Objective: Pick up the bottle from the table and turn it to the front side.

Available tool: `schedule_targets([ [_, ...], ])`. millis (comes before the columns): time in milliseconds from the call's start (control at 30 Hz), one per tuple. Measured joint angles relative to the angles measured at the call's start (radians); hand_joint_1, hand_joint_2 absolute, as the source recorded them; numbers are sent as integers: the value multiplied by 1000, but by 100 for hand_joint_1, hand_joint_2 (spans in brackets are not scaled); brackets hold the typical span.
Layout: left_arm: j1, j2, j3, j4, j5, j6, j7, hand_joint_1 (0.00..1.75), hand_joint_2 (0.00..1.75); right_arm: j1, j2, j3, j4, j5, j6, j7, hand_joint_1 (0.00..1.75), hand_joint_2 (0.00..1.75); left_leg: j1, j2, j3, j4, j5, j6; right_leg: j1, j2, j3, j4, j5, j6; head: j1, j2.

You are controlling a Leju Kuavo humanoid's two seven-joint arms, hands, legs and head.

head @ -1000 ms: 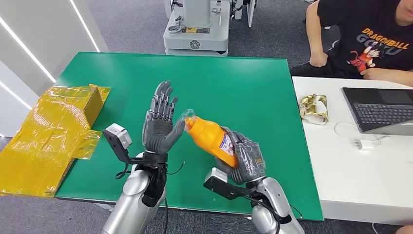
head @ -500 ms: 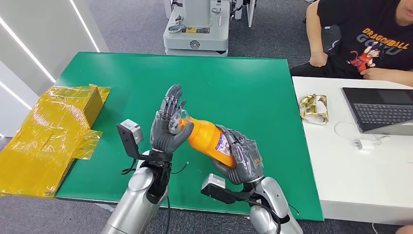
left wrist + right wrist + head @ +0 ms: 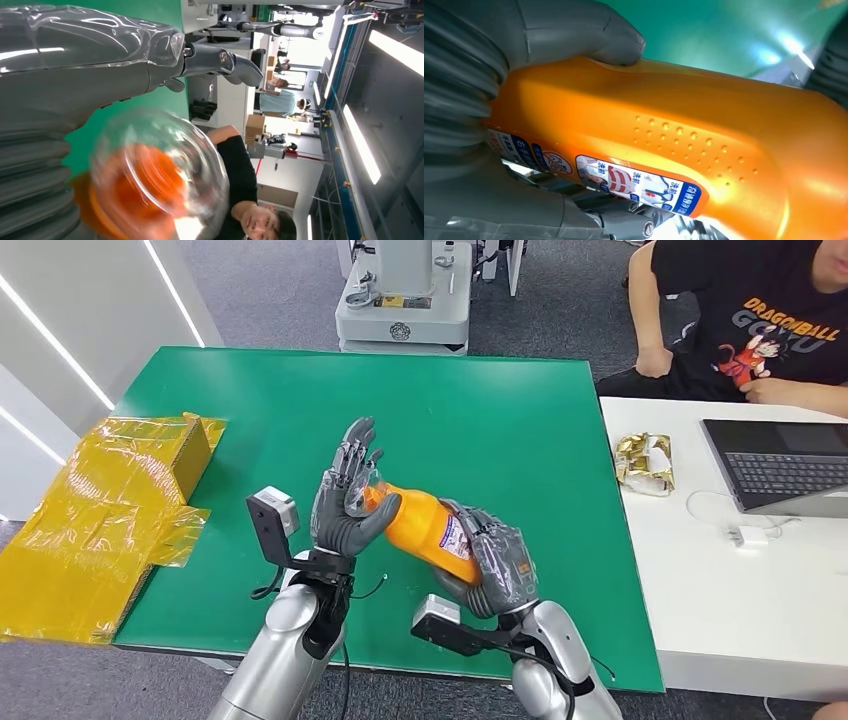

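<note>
The orange bottle (image 3: pixel 425 527) is up off the green table (image 3: pixel 480 420), held in the air over its near half and lying tilted, cap end toward the left hand (image 3: pixel 343 502), base buried in the right hand (image 3: pixel 498 565). The right hand grips the lower body of the bottle, fingers wrapped round it; in the right wrist view the thick grey thumb (image 3: pixel 589 30) presses on the orange side, above the dimpled patch and the strip of printed label (image 3: pixel 644 187). The left hand stands upright, fingers spread and pointing up, palm facing the clear cap (image 3: pixel 160 170); the cap end sits right at the palm, but whether it is actually touching I cannot tell, and nothing is clasped there. What is inside the bottle is hidden by its opaque wall. On the table's left end sits a cardboard box wrapped in yellow film (image 3: pixel 105 510). On the white desk (image 3: pixel 740 600) to the right: a laptop (image 3: pixel 785 468) and a crumpled gold wrapper (image 3: pixel 645 462); a person sits behind it.
</note>
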State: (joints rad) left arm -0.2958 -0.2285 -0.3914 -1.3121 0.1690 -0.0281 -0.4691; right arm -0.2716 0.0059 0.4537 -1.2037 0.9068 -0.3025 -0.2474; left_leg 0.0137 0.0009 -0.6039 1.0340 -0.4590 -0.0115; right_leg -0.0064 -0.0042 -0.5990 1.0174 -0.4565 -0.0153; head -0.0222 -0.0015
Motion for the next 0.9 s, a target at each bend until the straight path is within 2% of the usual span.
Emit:
schedule_targets([
  [100, 6, 4, 1, -5, -23, -9, -1, 54, 175, -14, 0, 3, 25, 0, 34, 15, 175, 175, 0, 0, 0, 0, 0, 0, 0, 0, 0, 0, 0, 0, 0, 0],
  [133, 9, 6, 1, -9, -31, -11, -1, 97, 175, -18, 0, 4, 32, -1, 38, 17, 175, 175, 0, 0, 0, 0, 0, 0, 0, 0, 0, 0, 0, 0, 0, 0],
  [233, 14, 10, 2, -16, -46, -16, 0, 175, 175, -25, 3, 4, 48, 0, 42, 18, 175, 175, 0, 0, 0, 0, 0, 0, 0, 0, 0, 0, 0, 0, 0, 0],
  [500, 15, 19, 2, -19, -106, -36, 7, 175, 175, -38, 6, 3, 72, 14, 32, 31, 175, 175, 0, 0, 0, 0, 0, 0, 0, 0, 0, 0, 0, 0, 0, 0],
  [533, 15, 20, 3, -19, -110, -39, 7, 144, 175, -40, 6, 3, 75, 18, 27, 30, 175, 175, 0, 0, 0, 0, 0, 0, 0, 0, 0, 0, 0, 0, 0, 0],
  [633, 15, 22, 5, -19, -119, -48, 7, 14, 175, -43, 7, 3, 82, 25, 16, 23, 175, 175, 0, 0, 0, 0, 0, 0, 0, 0, 0, 0, 0, 0, 0, 0],
  [667, 16, 23, 6, -19, -121, -51, 7, 0, 175, -45, 9, 3, 84, 26, 13, 21, 175, 175, 0, 0, 0, 0, 0, 0, 0, 0, 0, 0, 0, 0, 0, 0],
  [900, 24, 23, 7, -19, -124, -65, 9, 0, 175, -60, 27, 1, 86, 34, -12, 3, 175, 175, 0, 0, 0, 0, 0, 0, 0, 0, 0, 0, 0, 0, 0, 0],
])
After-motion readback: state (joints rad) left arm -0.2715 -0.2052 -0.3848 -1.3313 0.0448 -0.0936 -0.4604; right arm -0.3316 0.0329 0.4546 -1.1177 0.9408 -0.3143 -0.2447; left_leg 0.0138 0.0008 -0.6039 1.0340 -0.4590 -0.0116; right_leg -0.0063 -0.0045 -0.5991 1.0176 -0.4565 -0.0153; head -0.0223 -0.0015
